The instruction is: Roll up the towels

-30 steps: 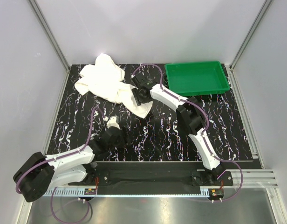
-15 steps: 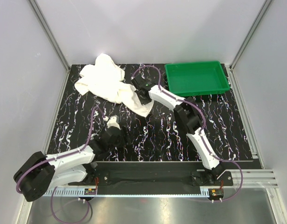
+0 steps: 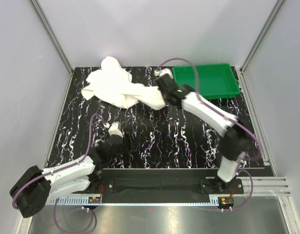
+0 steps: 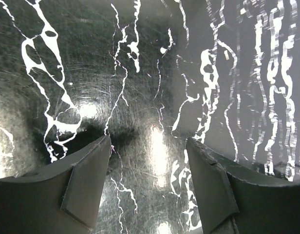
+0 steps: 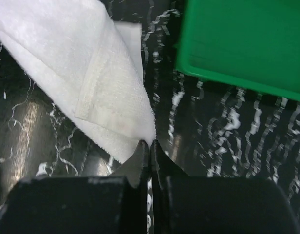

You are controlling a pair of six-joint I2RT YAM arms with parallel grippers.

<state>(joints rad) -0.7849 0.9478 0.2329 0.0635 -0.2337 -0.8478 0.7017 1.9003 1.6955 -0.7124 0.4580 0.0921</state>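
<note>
The white towels [image 3: 113, 83] lie in a crumpled heap at the back left of the black marbled table [image 3: 179, 136]. One towel stretches out of the heap to the right, and its corner [image 5: 140, 129] is pinched in my right gripper [image 5: 150, 143], which is shut on it. In the top view that gripper [image 3: 161, 97] hangs just left of the green tray. My left gripper [image 4: 149, 141] is open over bare table with nothing between its fingers. It sits near the front left [image 3: 113, 128], well apart from the towels.
A green plastic tray [image 3: 206, 81] stands at the back right, its near corner [image 5: 242, 39] close to my right gripper. Metal frame posts and grey walls bound the table on the left, right and back.
My right gripper has shut on the towel's corner and swung right toward the tray, drawing the towel out of the heap. The left arm has shifted only slightly.
</note>
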